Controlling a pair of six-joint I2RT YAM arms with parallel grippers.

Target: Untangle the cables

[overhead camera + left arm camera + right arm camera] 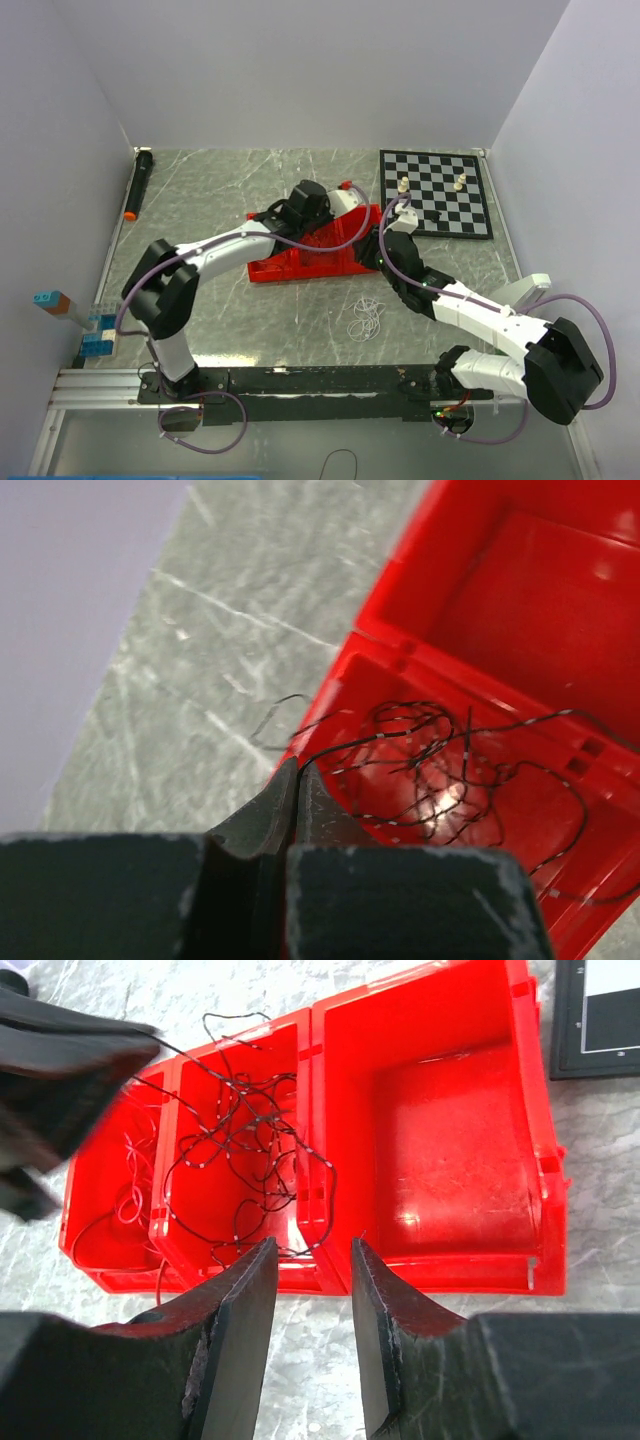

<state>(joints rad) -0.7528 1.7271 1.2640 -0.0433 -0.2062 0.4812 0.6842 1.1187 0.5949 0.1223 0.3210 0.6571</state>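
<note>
your left gripper (pixel 297 778) is pinched together, seemingly on a strand of the black cable (pixel 420 742), likely to draw it from the middle red bin (pixel 190 1250). your right gripper (pixel 312 1260) hovers above, fingers apart. the white cable (pixel 368 320) lies at that bin's five o'clock.
</note>
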